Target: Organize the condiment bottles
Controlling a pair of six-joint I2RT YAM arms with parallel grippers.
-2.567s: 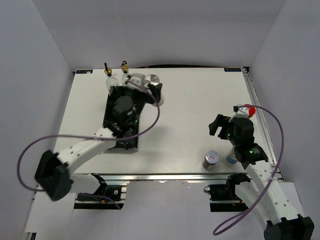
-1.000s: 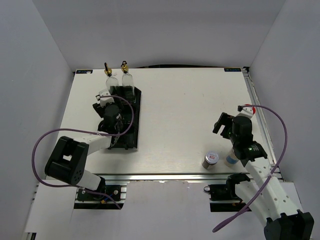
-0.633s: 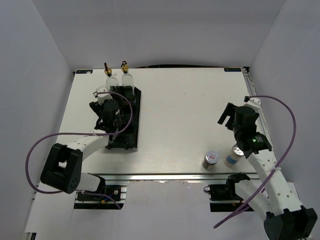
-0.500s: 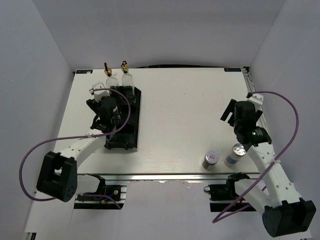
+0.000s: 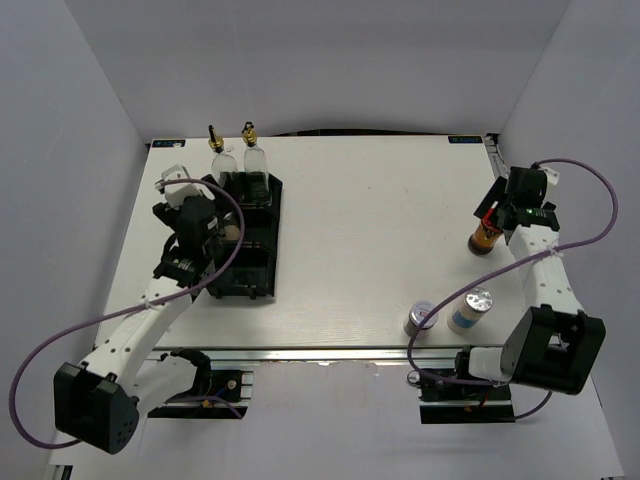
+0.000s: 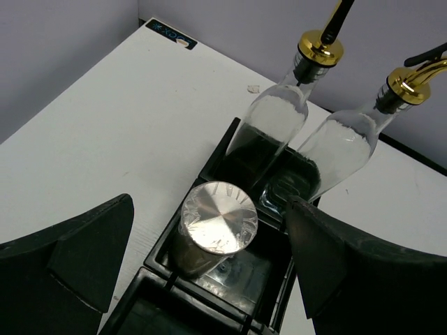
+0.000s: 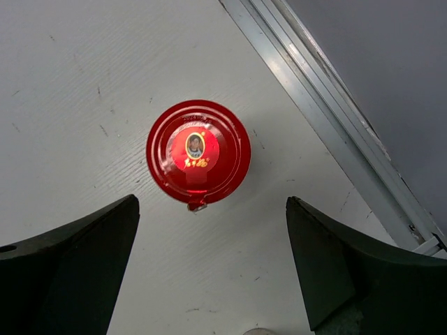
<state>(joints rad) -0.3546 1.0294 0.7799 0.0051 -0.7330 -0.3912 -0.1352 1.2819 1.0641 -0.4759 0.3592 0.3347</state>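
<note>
Two clear glass bottles (image 6: 279, 115) (image 6: 349, 136) with gold pourers stand in the far compartments of the black tray (image 5: 262, 262). Just in front of them in the tray stands a silver-lidded beige shaker (image 6: 218, 225) (image 5: 232, 231). My left gripper (image 6: 209, 279) (image 5: 198, 225) hangs open above it, touching nothing. A red-capped dark jar (image 7: 198, 153) (image 5: 484, 238) stands on the table at the right edge. Above it my right gripper (image 7: 209, 272) (image 5: 512, 205) is open, the jar ahead of its fingertips. A red-label shaker (image 5: 420, 318) and a blue-white shaker (image 5: 470, 310) stand near the front right.
A metal rail (image 7: 328, 105) runs along the table's right edge, close to the red-capped jar. The tray's near compartments (image 5: 245, 270) hold nothing. White walls enclose the table on three sides.
My left gripper has opened, let go of the beige shaker in the tray and drawn back left. My right arm has swung to the far right, over the red-capped jar.
</note>
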